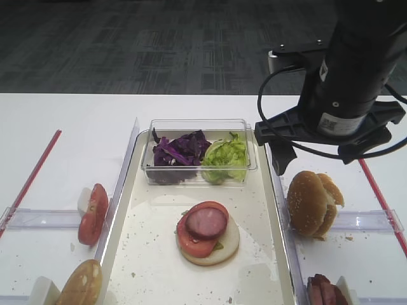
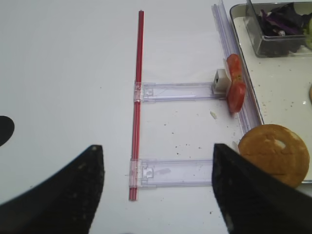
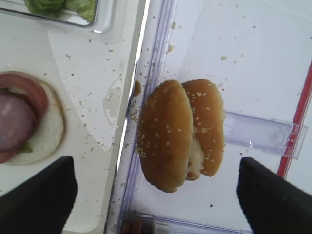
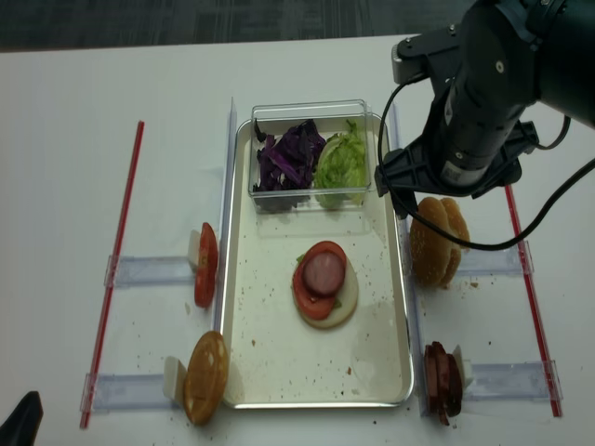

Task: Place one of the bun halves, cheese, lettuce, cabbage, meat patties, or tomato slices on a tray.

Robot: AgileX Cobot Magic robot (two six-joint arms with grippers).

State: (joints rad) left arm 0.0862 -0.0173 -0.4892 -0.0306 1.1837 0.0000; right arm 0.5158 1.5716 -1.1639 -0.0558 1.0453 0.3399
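Two golden-brown sesame bun halves (image 3: pixel 181 134) stand on edge just right of the long cream-white metal-rimmed tray (image 1: pixel 152 254). Above them hangs the black right gripper (image 3: pixel 156 192), jaws spread wide, empty. Left gripper (image 2: pixel 156 187) also gapes open over the white table (image 2: pixel 63 73).

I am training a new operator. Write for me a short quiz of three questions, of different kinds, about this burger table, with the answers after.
1. True or false: the right gripper is shut on a bun.
2. Which lies topmost on the stack on the tray? A) tomato slice B) meat patty C) cheese
3. Fill in: the clear box holds purple cabbage and green ____.

Key
1. False: its jaws stand open above the two bun halves, which stand on edge right of the tray.
2. B: the meat patty lies on the tomato slice.
3. Lettuce.
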